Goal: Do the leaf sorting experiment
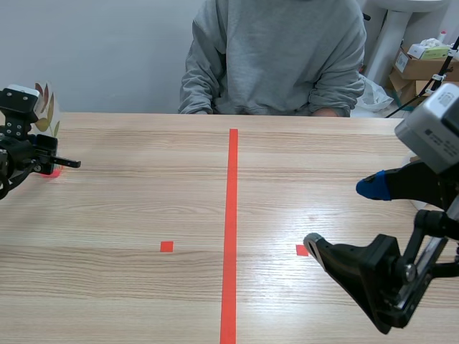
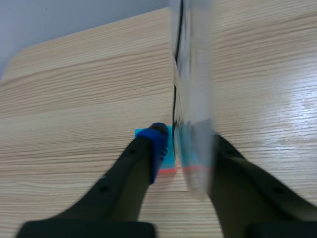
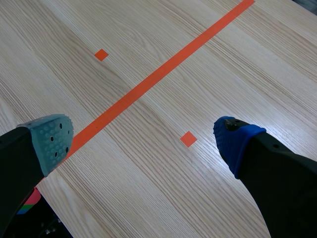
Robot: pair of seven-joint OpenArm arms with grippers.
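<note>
- A light wood-grain surface [image 1: 143,201] is filling the scene view, and an orange-red tape line [image 1: 231,229] is running down its middle from 12 toward 6 o'clock.
- Two small orange-red squares are lying either side of that line, one [image 1: 166,246] toward 7 o'clock and the other [image 1: 302,250] toward 5 o'clock.
- A person in a grey hooded top [image 1: 276,57] is sitting across the surface at 12 o'clock, in front of a pale grey wall [image 1: 93,50].
- Cardboard boxes [image 1: 419,64] are standing in the room at 2 o'clock.
- The clear sheet with leaves [image 1: 44,100] is standing at 9 o'clock, at the surface's far left edge, between the left fingers [image 2: 158,148].
- It is standing upright with its long axis vertical, its lower end by the surface and the leaves pointing up toward 12 o'clock.
- In the left wrist view the clear sheet with leaves [image 2: 194,89] is showing nearly edge-on and blurred, and the two fingers are pressing against its opposite sides, clamped on it.
- A blue patch [image 2: 168,148] with an orange-red edge is lying on the surface just beside the sheet's foot.
- The right fingers [image 3: 49,141] are hanging over the surface at 4 o'clock, spread wide apart and holding nothing, with the nearer square [image 3: 187,139] lying between them.
</note>
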